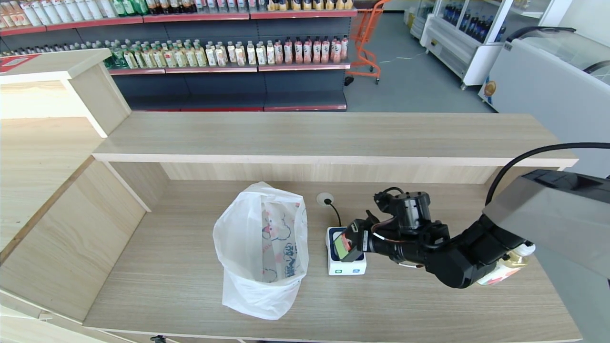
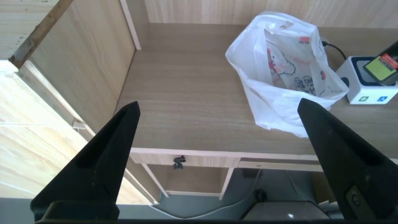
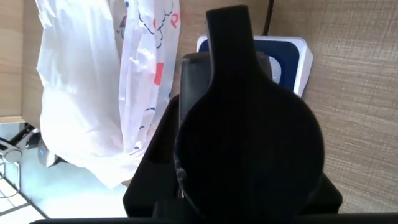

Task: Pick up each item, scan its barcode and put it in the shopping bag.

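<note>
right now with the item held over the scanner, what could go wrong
The right gripper holds the small item just over the scanner; a dip could bump it. The shopping bag is limp, so the item might catch its rim. The arm passes over a bottle and could knock it.

Head view from above, both wrist views sharing shopping bag

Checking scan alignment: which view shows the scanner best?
The head view: the scanner shows clearly beside the shopping bag. The left wrist view cuts it off at the edge; the right wrist view hides most of it.
</note>
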Motion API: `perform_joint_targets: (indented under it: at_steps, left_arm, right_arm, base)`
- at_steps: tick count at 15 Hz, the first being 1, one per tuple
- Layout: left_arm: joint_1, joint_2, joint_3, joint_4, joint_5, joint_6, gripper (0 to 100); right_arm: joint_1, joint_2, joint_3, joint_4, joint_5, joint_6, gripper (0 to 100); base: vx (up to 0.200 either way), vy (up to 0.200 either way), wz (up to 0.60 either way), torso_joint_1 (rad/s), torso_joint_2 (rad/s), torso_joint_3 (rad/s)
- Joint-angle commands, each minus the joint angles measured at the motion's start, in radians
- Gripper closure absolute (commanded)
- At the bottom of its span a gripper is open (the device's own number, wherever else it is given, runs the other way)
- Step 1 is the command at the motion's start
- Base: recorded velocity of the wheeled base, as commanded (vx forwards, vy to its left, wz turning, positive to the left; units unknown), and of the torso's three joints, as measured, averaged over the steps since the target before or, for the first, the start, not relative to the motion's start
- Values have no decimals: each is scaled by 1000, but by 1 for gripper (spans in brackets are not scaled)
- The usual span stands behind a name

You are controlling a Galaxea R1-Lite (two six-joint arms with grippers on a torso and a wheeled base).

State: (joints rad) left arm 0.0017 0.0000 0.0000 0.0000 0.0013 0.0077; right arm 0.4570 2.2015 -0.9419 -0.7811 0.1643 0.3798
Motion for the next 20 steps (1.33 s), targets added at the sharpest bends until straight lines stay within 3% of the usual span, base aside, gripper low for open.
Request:
perform_joint_targets:
  at_steps: [1,6,13,18,20]
  left_arm:
    - [0,2,0,0,0,0,0]
    - [0,2,0,0,0,0,0]
    - [1,2,0,0,0,2,0]
    - [1,2,0,0,0,-2,0]
    - [0,2,0,0,0,-3,0]
  right_arm:
    - [-4,-238,32,17,9,74,100]
    - [-31,-457,187,48,8,-102,100]
    - [-29,-551,282,55,4,-107,100]
    - [-29,-554,295,80,6,-90,100]
    - [-29,-554,296,80,6,-62,100]
  base:
    - [0,0,0,0,0,0]
    - [0,0,0,0,0,0]
    - [0,0,0,0,0,0]
    - [-200,0,0,3,1,4]
    - [0,0,0,0,0,0]
